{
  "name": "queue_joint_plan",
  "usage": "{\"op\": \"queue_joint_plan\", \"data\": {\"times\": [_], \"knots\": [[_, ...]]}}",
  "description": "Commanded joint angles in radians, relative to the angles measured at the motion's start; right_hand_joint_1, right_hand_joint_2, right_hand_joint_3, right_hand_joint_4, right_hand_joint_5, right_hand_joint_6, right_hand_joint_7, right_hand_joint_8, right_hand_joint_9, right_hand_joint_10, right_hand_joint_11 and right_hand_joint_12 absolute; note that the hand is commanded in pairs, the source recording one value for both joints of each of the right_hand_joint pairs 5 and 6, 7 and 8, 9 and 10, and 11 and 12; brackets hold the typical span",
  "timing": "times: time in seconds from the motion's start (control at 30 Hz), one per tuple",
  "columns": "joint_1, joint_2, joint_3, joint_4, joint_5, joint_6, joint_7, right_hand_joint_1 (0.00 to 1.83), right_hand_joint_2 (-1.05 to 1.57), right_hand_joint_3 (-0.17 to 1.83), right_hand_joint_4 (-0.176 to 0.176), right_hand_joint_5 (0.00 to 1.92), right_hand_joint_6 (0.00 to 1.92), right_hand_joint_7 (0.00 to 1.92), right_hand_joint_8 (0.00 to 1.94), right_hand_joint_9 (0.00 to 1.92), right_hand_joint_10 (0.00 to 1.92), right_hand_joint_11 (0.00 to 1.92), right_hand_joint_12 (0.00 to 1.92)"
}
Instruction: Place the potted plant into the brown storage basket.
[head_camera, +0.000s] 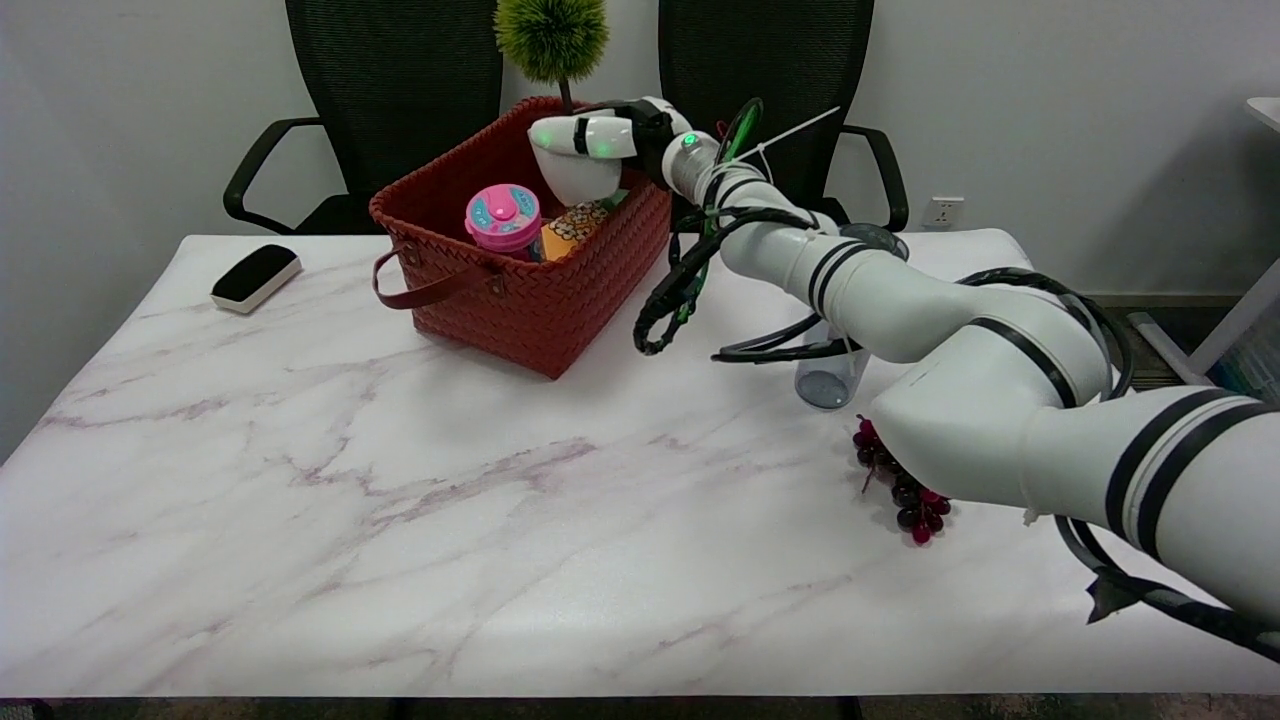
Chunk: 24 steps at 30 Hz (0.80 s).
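Observation:
The potted plant has a round green tuft (551, 37) on a thin stem above a white pot (575, 177). My right hand (610, 133) grips the pot from the right, fingers wrapped across its rim. The pot hangs upright over the right end of the brown storage basket (520, 290), its base down inside the basket's opening, next to the snack pack. Whether it touches anything inside is hidden. The basket stands at the table's back middle, with a strap handle (420, 290) on its near side.
Inside the basket are a pink-lidded cup (502, 218) and an orange snack pack (572, 228). A black-and-white eraser (256, 277) lies at the back left. A clear glass (828, 377) and dark grapes (905, 490) sit under my arm. Two black chairs (395, 90) stand behind.

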Motion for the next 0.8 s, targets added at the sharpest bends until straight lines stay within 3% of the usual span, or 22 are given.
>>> {"op": "queue_joint_plan", "data": {"times": [0.03, 0.5, 0.6, 0.73, 0.8], "knots": [[-0.014, 0.009, -0.008, 0.088, 0.001, -0.01, 0.002, 1.21, 0.45, 0.88, 0.0, 0.79, 0.79, 0.32, 0.32, 0.31, 0.31, 0.33, 0.33], [-0.041, 0.009, 0.001, 0.077, 0.001, -0.021, 0.003, 1.19, 0.26, 0.87, 0.0, 0.67, 0.67, 0.23, 0.23, 0.24, 0.24, 0.23, 0.23], [-0.046, 0.009, 0.001, 0.077, 0.001, -0.021, 0.003, 1.18, 0.2, 0.9, 0.0, 0.56, 0.56, 0.21, 0.21, 0.23, 0.23, 0.22, 0.22], [-0.049, 0.005, 0.001, 0.077, 0.001, -0.021, 0.003, 1.17, 0.02, 0.93, 0.0, 0.14, 0.14, 0.2, 0.2, 0.21, 0.21, 0.22, 0.22], [-0.049, 0.003, 0.001, 0.077, 0.001, -0.021, 0.003, 1.16, -0.01, 0.87, 0.0, 0.04, 0.04, 0.19, 0.19, 0.21, 0.21, 0.21, 0.21]]}}
